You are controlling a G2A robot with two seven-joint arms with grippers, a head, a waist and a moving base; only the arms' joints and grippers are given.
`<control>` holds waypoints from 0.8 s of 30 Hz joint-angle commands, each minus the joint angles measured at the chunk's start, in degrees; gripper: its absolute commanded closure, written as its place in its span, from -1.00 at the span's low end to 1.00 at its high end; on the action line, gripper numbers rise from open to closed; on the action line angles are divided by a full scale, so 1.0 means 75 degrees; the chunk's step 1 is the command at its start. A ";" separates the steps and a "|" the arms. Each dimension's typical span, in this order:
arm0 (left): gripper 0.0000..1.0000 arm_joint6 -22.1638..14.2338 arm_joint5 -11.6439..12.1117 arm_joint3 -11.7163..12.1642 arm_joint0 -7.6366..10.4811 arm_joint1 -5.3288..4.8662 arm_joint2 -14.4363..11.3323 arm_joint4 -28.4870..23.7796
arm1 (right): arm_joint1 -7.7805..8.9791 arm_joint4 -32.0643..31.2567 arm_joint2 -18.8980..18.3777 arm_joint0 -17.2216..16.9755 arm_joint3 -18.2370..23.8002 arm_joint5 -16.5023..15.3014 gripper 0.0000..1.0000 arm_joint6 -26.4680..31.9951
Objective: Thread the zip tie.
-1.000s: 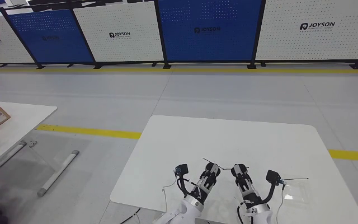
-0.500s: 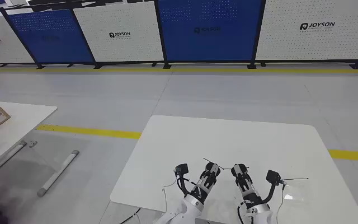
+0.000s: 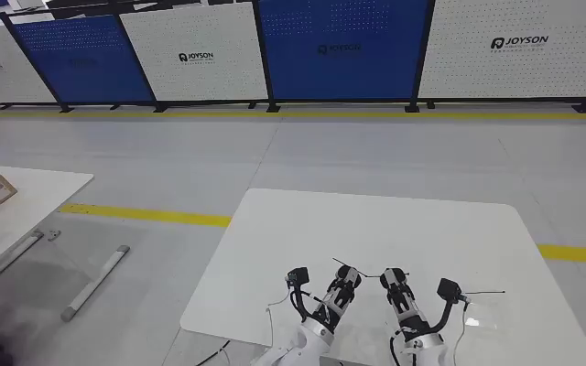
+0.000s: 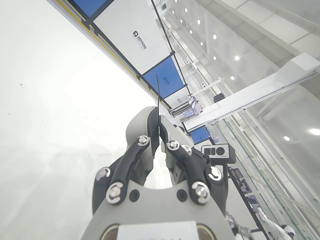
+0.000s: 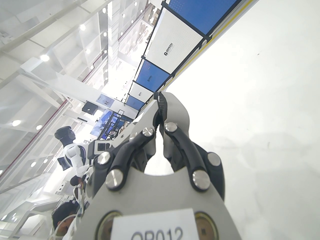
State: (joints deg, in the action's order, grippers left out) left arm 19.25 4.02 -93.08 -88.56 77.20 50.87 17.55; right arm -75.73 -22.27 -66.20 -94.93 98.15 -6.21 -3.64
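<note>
Above the near edge of the desk (image 3: 385,229), the left hand (image 4: 159,123) is clamping fully closed on the zip tie (image 4: 158,88) strap, while the right hand (image 5: 160,111), likewise closed, is pinching what appears to be its head, so any misalignment is risking the springy tail missing the slot.

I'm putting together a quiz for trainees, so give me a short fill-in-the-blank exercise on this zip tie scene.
1. The left gripper is ___ on the zip tie.
2. The zip tie is ___ in colour.
3. The table below is ___ in colour.
Missing words: shut; black; white.
</note>
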 commanded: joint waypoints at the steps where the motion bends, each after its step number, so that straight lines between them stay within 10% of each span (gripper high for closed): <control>1: 1.00 -0.0003 0.0012 0.0001 -0.0003 0.0005 0.0005 0.0003 | -0.0001 -0.0026 -0.0002 -0.0002 0.0000 0.0020 1.00 0.0016; 24: 1.00 -0.0066 0.0399 -0.0056 -0.0097 0.0040 0.0037 -0.0006 | -0.0067 0.0462 0.0076 0.0079 -0.0137 -0.0182 1.00 0.0160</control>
State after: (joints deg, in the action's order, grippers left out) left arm 18.64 6.95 -93.52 -89.30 77.49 51.10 17.53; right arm -76.23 -19.06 -65.57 -94.22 97.10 -7.27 -2.34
